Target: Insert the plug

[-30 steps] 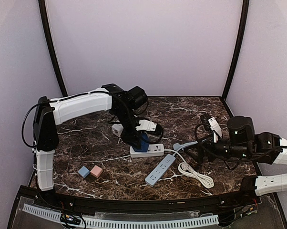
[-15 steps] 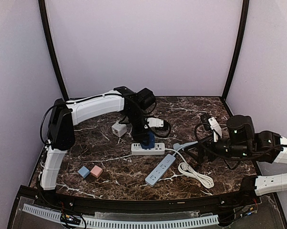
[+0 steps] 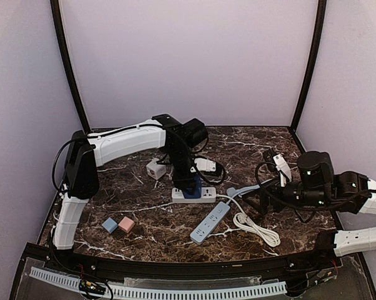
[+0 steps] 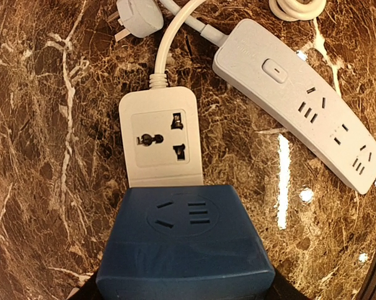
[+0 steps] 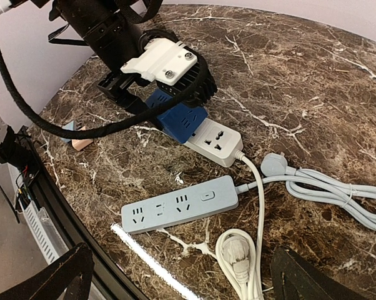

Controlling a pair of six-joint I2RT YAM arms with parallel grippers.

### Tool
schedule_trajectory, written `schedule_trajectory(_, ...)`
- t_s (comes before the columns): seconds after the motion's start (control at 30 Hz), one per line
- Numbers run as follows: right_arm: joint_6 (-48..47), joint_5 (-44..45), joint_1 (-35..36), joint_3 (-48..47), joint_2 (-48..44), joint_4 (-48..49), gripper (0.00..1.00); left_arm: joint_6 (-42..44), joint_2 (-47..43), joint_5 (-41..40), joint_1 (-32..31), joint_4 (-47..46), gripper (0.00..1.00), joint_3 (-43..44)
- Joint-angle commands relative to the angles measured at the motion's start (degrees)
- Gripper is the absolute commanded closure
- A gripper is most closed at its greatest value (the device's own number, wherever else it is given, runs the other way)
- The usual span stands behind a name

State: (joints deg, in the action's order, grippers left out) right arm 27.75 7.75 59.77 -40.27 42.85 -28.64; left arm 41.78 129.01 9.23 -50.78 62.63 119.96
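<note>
The left hand (image 3: 187,180) is clamping a boxy dark-blue plastic plug (image 4: 185,250), its slotted face showing, over a white socket strip (image 4: 161,140); the right hand (image 5: 182,275) is gaping apart.

**Top external:** sitting high behind the arm bases, facing the back wall, taking in the whole marble table (image 3: 125,187) from afar.

**Left wrist:** pointing almost straight down, hanging very near, framing the blue adapter (image 4: 185,250), the white socket strip (image 4: 162,140) and most of the grey power strip (image 4: 300,119).

**Right wrist:** sitting low at the right, looking obliquely across the table toward the left arm (image 5: 94,25).

**Overlap:** all three are showing the adapter and both strips. The pink block (image 3: 126,224) is showing from above and, apparently, half hidden in the right wrist view.
</note>
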Motion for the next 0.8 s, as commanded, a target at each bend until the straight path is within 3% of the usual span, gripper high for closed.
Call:
schedule_trajectory(0.0, -0.19, 0.55, 0.54, -0.62, -0.61, 0.04, 0.02, -0.04, -0.34, -0.86, -0.54, 1.43, 0.99, 1.28)
schedule_trajectory(0.77, 1.54, 0.55, 0.56, 0.98, -1.5, -0.13, 0.01, 0.3, 1.36, -7.05, -0.87, 0.13, 0.99, 0.36)
